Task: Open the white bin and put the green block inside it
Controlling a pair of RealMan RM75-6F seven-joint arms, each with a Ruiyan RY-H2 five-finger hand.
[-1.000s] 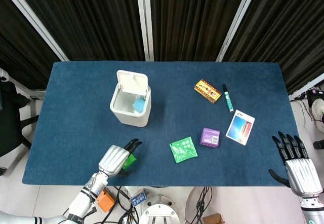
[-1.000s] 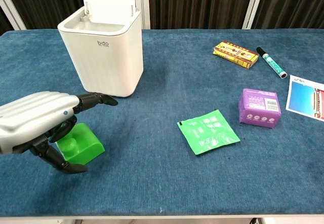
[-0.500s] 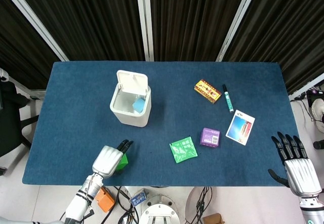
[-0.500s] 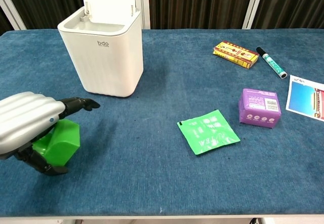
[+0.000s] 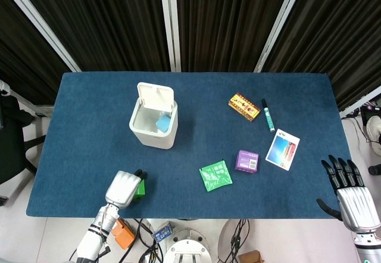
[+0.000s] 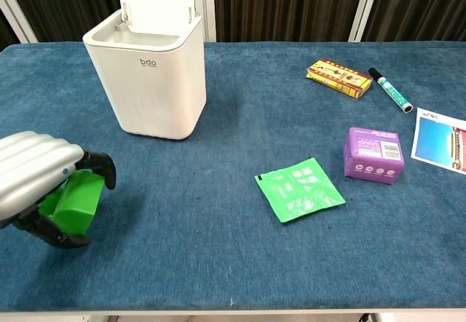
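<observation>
The white bin (image 5: 153, 124) (image 6: 153, 81) stands at the table's centre left with its lid flipped up; a blue object (image 5: 162, 123) lies inside. My left hand (image 5: 123, 188) (image 6: 36, 178) is near the table's front edge, fingers curled around the green block (image 6: 74, 199) (image 5: 141, 187), which it holds tilted, about level with the cloth. My right hand (image 5: 352, 193) hangs off the table's front right corner, fingers straight and apart, holding nothing.
A green sachet (image 5: 215, 175) (image 6: 299, 188), a purple packet (image 5: 247, 161) (image 6: 373, 154), a white card (image 5: 282, 149), a marker (image 5: 268, 115) (image 6: 390, 89) and a red-yellow box (image 5: 244, 106) (image 6: 339, 78) lie on the right half of the blue table (image 5: 89, 126).
My left hand has closed its fingers around the green block and drawn back left toward the front edge, tipping the block up. The right hand has barely moved.
</observation>
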